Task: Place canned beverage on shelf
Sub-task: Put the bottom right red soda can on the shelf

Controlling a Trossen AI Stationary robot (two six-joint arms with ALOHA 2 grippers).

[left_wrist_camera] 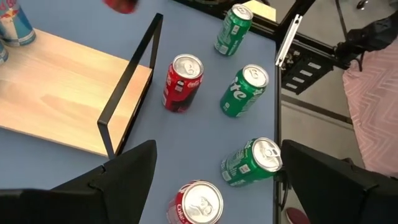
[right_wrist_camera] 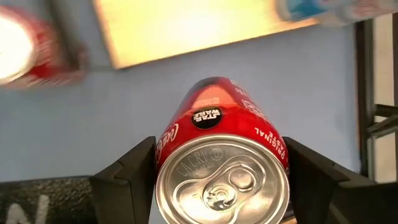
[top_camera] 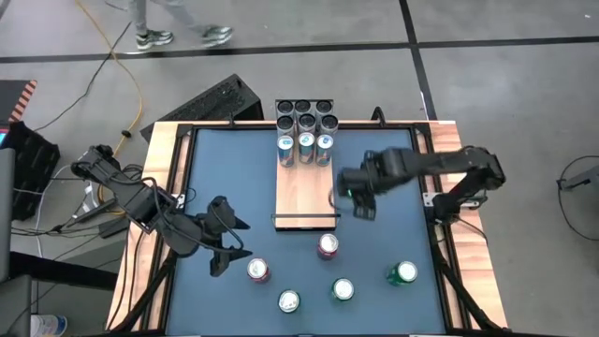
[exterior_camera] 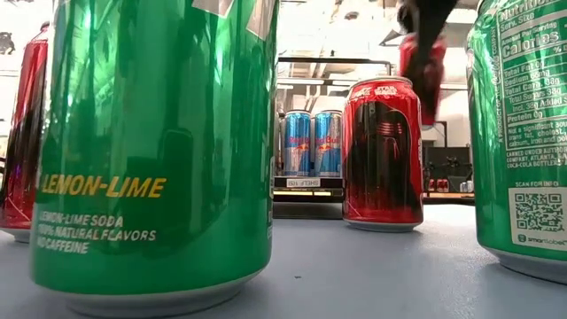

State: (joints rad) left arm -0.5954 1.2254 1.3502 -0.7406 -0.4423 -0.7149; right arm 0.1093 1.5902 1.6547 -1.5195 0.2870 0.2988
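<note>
Cans are seen on the blue counter [top_camera: 201,178]. A red can [right_wrist_camera: 221,162] is held by the right fingers [top_camera: 360,198], which are closed on its sides. It is kept up in the air, just beside the right edge of the shelf [top_camera: 304,195]. The shelf is laid in the middle of the counter, toward the far edge. Several blue cans [top_camera: 305,147] are stood at its far end. The left fingers [top_camera: 230,245] are spread wide, and nothing is held in them. They are kept over the left side of the counter. Five more cans [top_camera: 328,246] are stood near the front edge.
</note>
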